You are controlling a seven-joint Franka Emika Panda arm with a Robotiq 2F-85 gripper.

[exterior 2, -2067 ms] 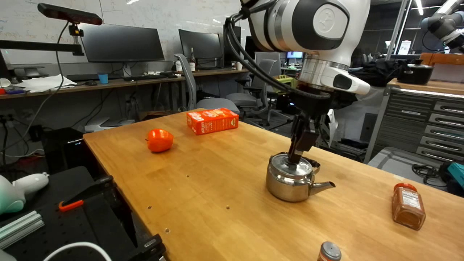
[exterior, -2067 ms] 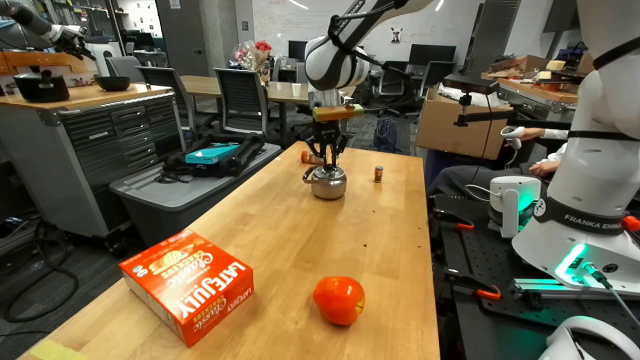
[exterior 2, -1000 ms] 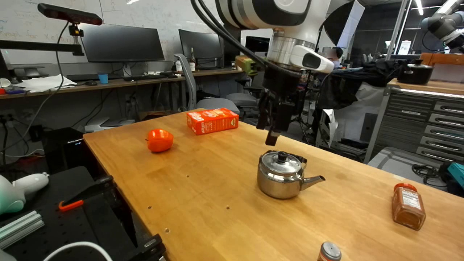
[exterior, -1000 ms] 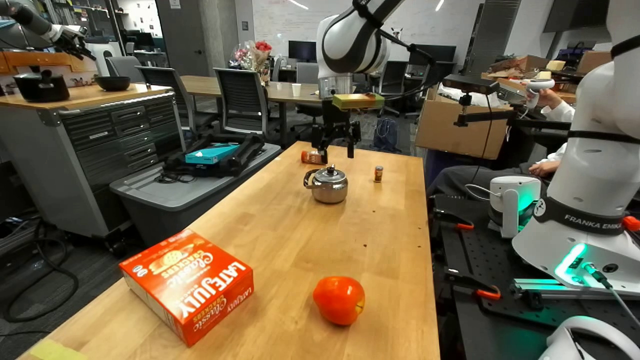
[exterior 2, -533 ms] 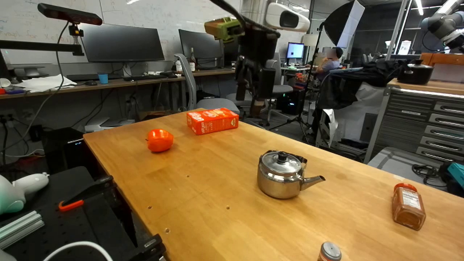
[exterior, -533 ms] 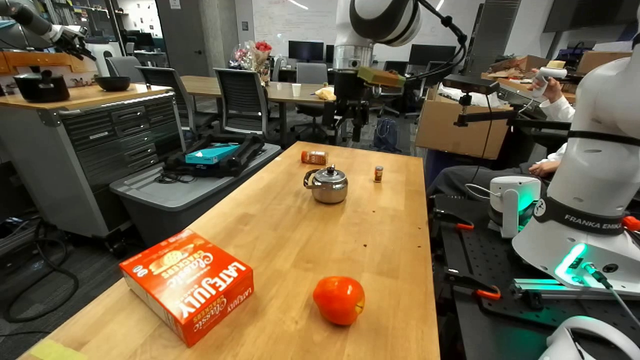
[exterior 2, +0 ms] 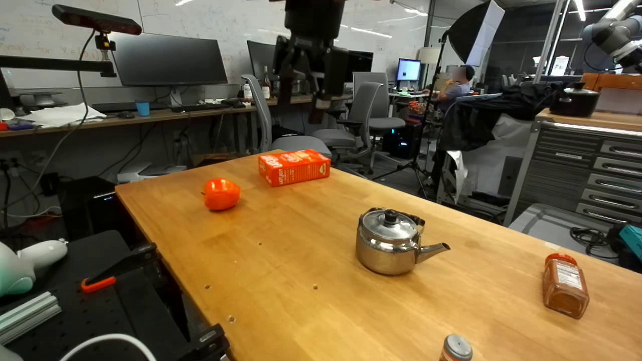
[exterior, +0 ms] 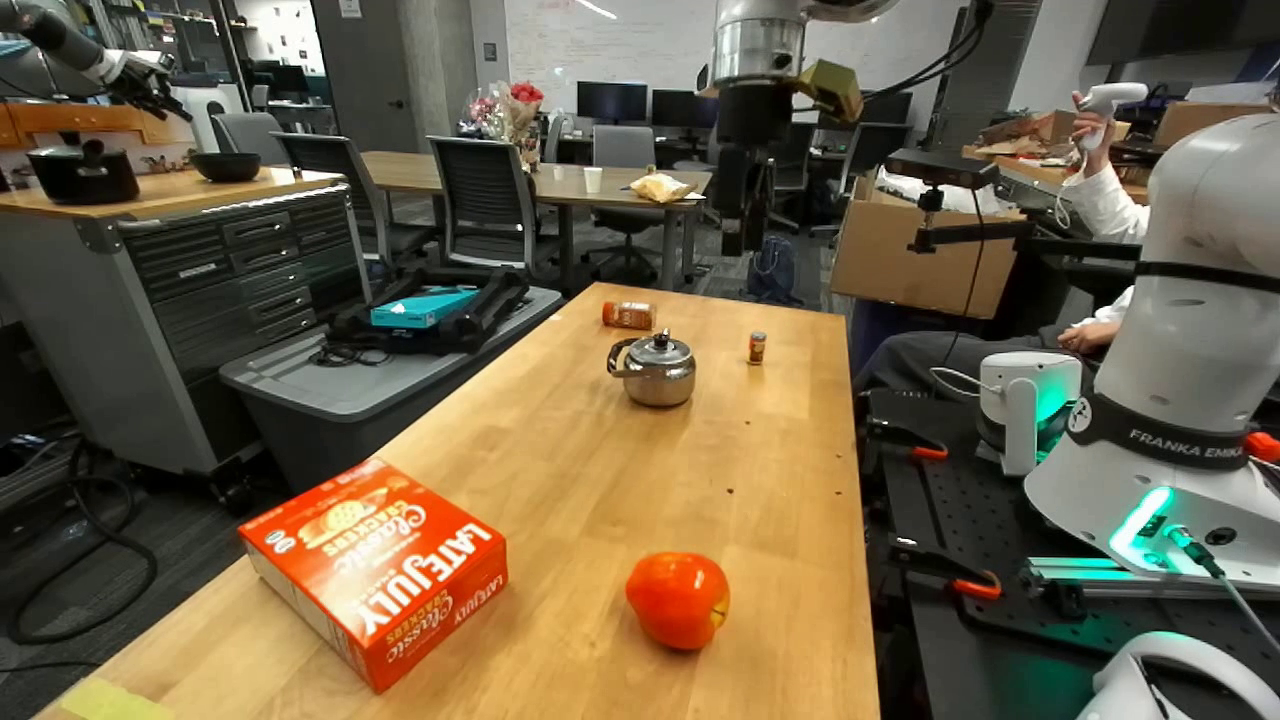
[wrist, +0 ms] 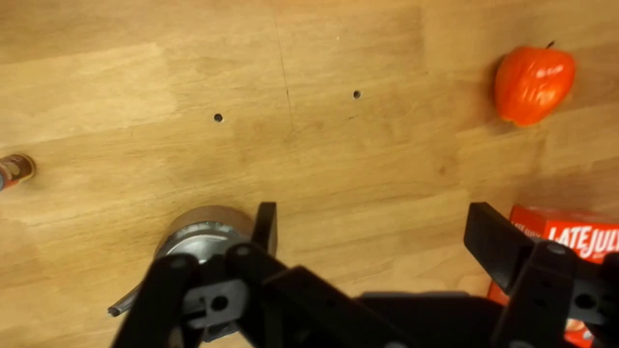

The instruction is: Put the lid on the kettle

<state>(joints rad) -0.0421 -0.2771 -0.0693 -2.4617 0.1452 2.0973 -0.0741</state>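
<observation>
The wooden worktop (exterior 2: 301, 255) spreads well below my tool (wrist: 373, 212). Beyond its edge, lower than my tool, a grey storage bin (exterior: 320, 395) carries a black case (exterior: 450, 338) and a teal box (exterior: 424, 306) on top. On the worktop to one side of my tool, the orange-red cracker box (exterior: 375, 570) lies flat, its contents hidden; in the wrist view one of my fingers (wrist: 498, 244) stands in the way of part of it. My tool hangs spread wide, with wood showing between its fingers. Below and outside the opposite finger stands the silver kettle (exterior 2: 386, 253), upright, its spout turned away from my tool; in the wrist view I block part of it. Beyond the kettle from my tool, a jar (exterior 2: 566, 286) lies on its side; it seems filled with reddish-brown powder, though I see it too coarsely to be sure. On the cracker box's side of my tool, apart from the box, rests a shiny orange-red fruit (exterior 2: 221, 194). Below me, the lid (exterior 2: 388, 230) sits on the kettle, dark knob up, covering the mouth and hiding the inside. A capped bottle (exterior: 757, 350) stands upright on the kettle's side of my tool.
</observation>
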